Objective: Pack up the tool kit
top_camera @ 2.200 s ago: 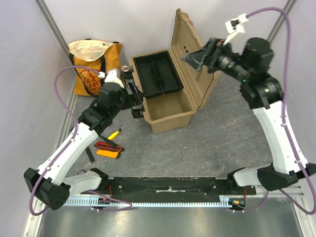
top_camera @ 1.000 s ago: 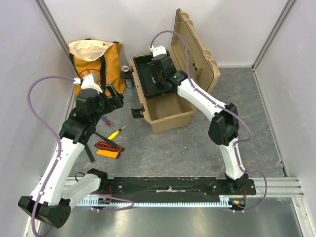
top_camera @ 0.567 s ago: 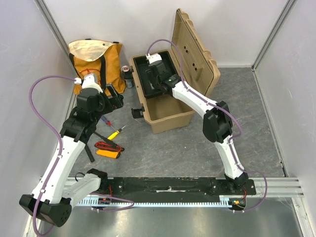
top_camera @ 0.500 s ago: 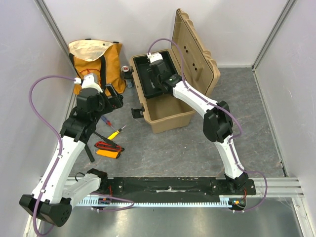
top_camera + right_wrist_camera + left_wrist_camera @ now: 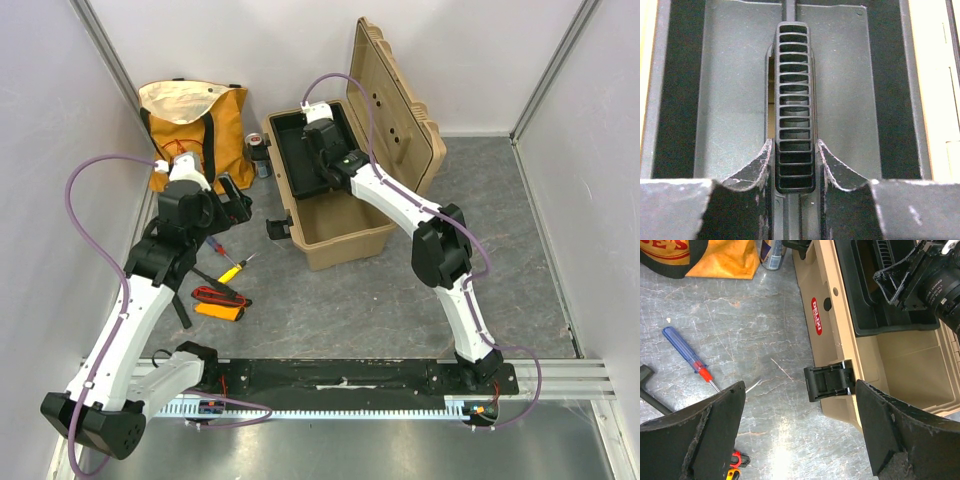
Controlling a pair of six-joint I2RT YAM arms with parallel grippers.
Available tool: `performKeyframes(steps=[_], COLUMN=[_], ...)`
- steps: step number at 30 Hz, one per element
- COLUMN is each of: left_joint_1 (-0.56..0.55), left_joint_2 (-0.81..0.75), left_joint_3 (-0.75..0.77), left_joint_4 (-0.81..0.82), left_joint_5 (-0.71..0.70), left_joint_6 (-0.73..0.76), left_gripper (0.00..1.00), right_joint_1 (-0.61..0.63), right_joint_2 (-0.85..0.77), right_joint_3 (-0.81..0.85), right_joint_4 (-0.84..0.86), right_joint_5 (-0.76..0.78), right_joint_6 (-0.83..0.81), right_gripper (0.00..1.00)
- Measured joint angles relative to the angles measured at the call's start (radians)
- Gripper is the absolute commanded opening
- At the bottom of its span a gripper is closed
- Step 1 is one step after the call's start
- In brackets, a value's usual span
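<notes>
Right wrist shows the right pincer (image 5: 795, 155) seemingly clamped off-centre on the tray handle (image 5: 795, 80), so lifting could tip the black tray (image 5: 730, 100).

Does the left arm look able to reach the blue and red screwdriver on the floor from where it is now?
Probably yes. The left gripper hangs open above the floor, and the screwdriver lies bare just to one side, with nothing on it or between them. The toolbox stands on the other side.
</notes>
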Motion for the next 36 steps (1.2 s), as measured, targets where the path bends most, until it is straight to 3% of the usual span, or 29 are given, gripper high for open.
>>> performKeyframes(steps=[3,17,32,36], left_joint_1=[0.0,0.011,0.012,0.013], left_joint_2=[0.0,-0.021,-0.068,-0.082], left_joint_3=[-0.005,-0.017,-0.042,-0.057], left_joint_4=[0.0,0.0,0.004,0.005], left_joint_5=[0.007,0.016,0.024,0.027], left_joint_6=[0.0,-0.002,0.0,0.0], left_gripper=[0.95,0.96,0.99,0.98], right_joint_1=[0.0,0.044,0.174,0.173], right_joint_2=[0.0,-0.05,-0.441,-0.514], right_joint_3=[0.0,0.0,0.005,0.008], right_joint_4=[-0.001,0.005,0.038,0.065], right_joint_5=[0.01,0.128,0.174,0.268], right_joint_6=[0.002,-0.065,-0.134,-0.189], right_gripper=[0.0,0.0,0.0,0.0])
